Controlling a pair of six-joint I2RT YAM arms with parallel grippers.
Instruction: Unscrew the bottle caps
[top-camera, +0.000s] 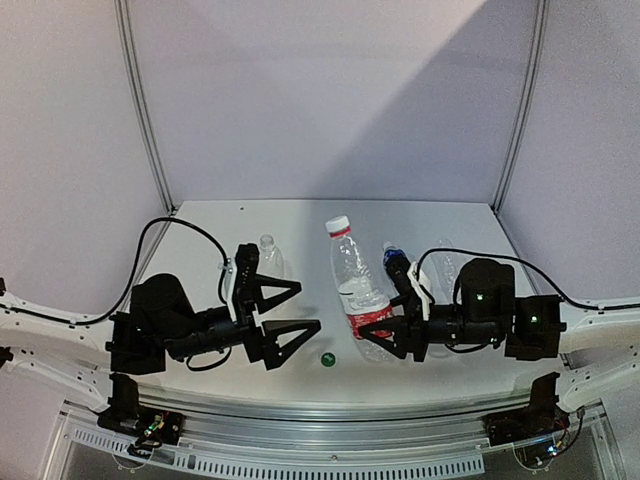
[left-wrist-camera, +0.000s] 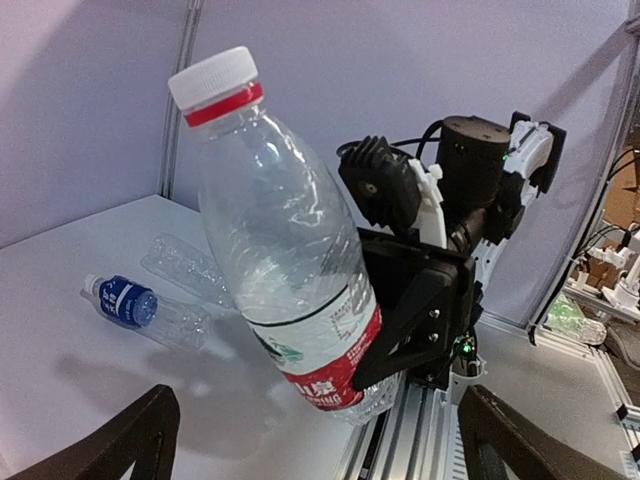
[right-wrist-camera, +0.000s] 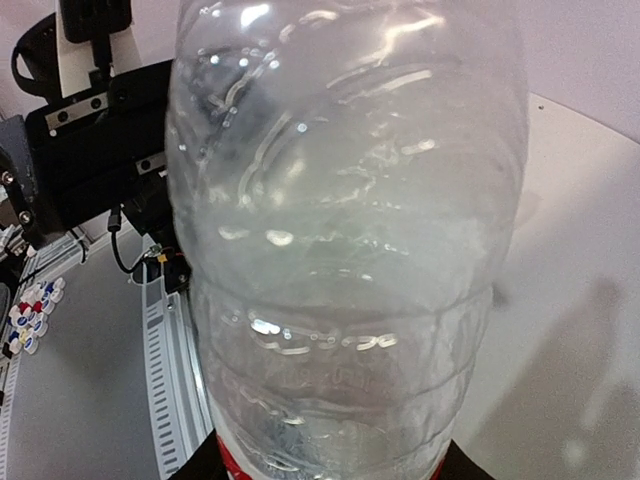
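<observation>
My right gripper (top-camera: 385, 316) is shut on the red-label bottle (top-camera: 358, 285), holding it tilted at the label with its white cap (top-camera: 338, 224) on and pointing away. In the left wrist view the bottle (left-wrist-camera: 285, 250) leans left, the cap (left-wrist-camera: 213, 78) at its top. The bottle's clear body (right-wrist-camera: 340, 220) fills the right wrist view. My left gripper (top-camera: 308, 305) stands open and empty to the bottle's left; its fingertips (left-wrist-camera: 160, 400) frame the bottle's base from a distance. A loose green cap (top-camera: 326, 359) lies on the table.
A blue-label bottle (left-wrist-camera: 135, 303) and an unlabelled one (left-wrist-camera: 185, 265) lie on the table behind. Another unlabelled bottle (top-camera: 270, 254) stands behind my left gripper. A metal rail (top-camera: 330, 415) runs along the near edge. Booth walls and poles (top-camera: 145, 110) close in the table.
</observation>
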